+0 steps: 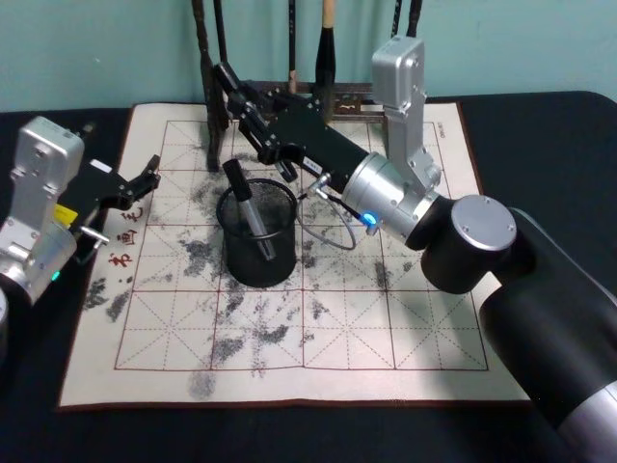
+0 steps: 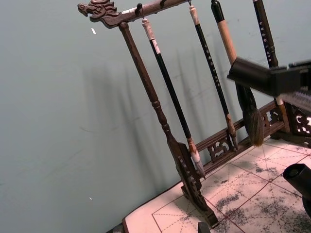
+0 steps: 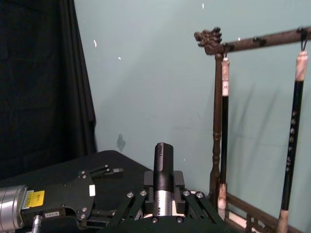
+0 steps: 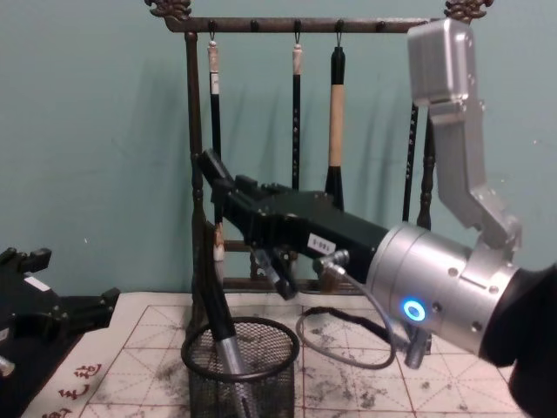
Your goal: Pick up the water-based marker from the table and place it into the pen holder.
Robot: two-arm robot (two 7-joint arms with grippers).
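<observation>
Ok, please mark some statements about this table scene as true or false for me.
1. The water-based marker leans inside the pen holder. True.
2. The pen holder lies on its side. False: it stands upright on the practice mat.
3. The left gripper is at the mat's right edge. False: it is open at the left edge.
4. Brushes hang from the wooden rack behind the mat. True.
5. The right gripper is low at the mat's front. False: it reaches above the pen holder, near the rack.
</observation>
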